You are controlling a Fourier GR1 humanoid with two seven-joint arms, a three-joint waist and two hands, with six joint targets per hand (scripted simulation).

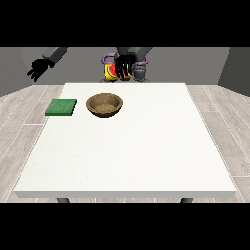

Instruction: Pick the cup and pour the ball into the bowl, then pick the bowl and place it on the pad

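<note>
A white table [146, 146] carries a brown bowl [104, 105] and, just left of it, a green pad [61, 107]. The hand at the view's right [124, 65] curls around a colourful cup [112, 72] above the far edge; the hand at the view's left [39, 68] hangs relaxed, holding nothing

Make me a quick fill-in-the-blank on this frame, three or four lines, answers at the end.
1. The brown bowl stands on the ____ table.
2. The flat pad beside the bowl is ____ in colour.
3. The hand holding the colourful cup is raised ____ the far edge of the table.
4. The hand at the view's left holds ____.

Answers: white; green; above; nothing
</note>
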